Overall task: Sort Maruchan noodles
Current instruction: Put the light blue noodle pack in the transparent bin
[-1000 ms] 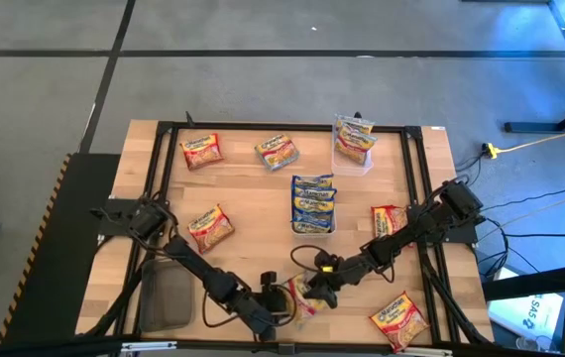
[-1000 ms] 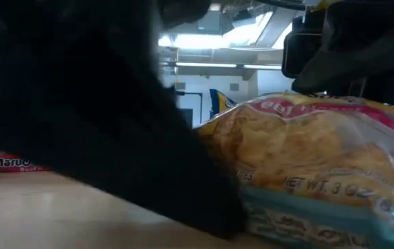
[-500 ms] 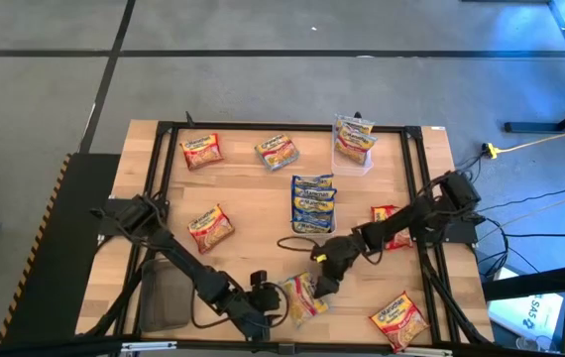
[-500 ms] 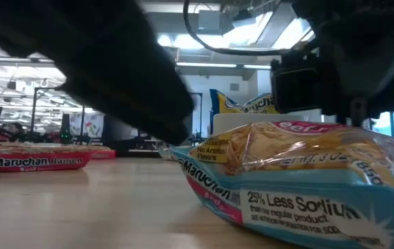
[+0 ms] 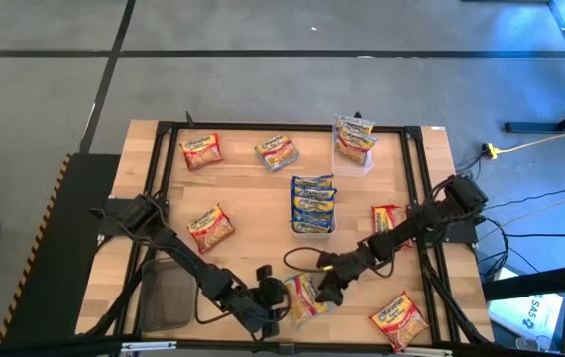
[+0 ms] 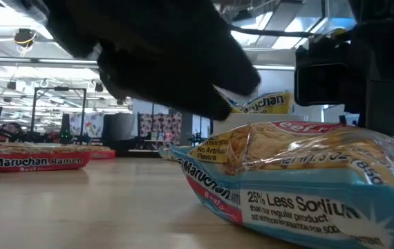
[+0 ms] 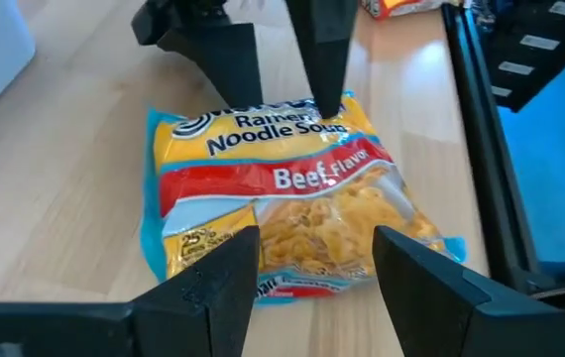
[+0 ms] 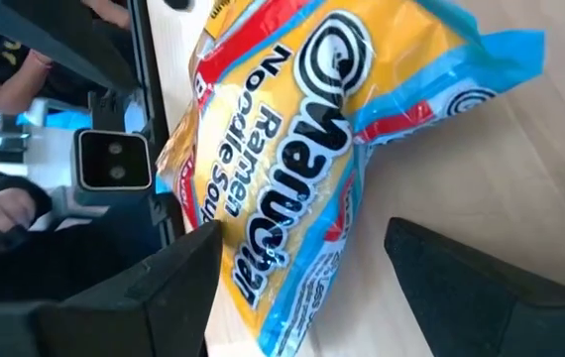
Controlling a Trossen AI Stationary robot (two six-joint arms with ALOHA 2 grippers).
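A Maruchan noodles packet [image 5: 305, 297], yellow with a red Beef band and blue border, lies flat on the wood near the table's front edge; it also fills the low view [image 6: 301, 187]. My left gripper [image 5: 281, 297] stands open just left of it, its fingers raised over the packet's near end [image 7: 302, 268]. My right gripper [image 5: 324, 290] is open at the packet's other end, its fingers on either side of that end [image 8: 292, 268]. More packets lie scattered across the table. My right gripper comes slanting down from the table's far right. One finger [image 7: 327, 89] stands on or just over the packet's printed end [image 7: 292, 124]. Whether it touches the packet, I cannot tell.
Single packets lie at the back left [image 5: 201, 151], back centre [image 5: 278, 151], left [image 5: 210, 226], right [image 5: 390, 218] and front right [image 5: 399, 319]. A stack [image 5: 313, 203] sits mid-table, a clear tub [image 5: 353, 144] with packets behind it. An empty grey tub [image 5: 164, 297] lies front left.
The packet, a second ago tilted up close before the low camera, has come down and now lies flat on the table. My left gripper has risen a little. My right gripper drew back toward the far edge, then came forward again to the packet's end.
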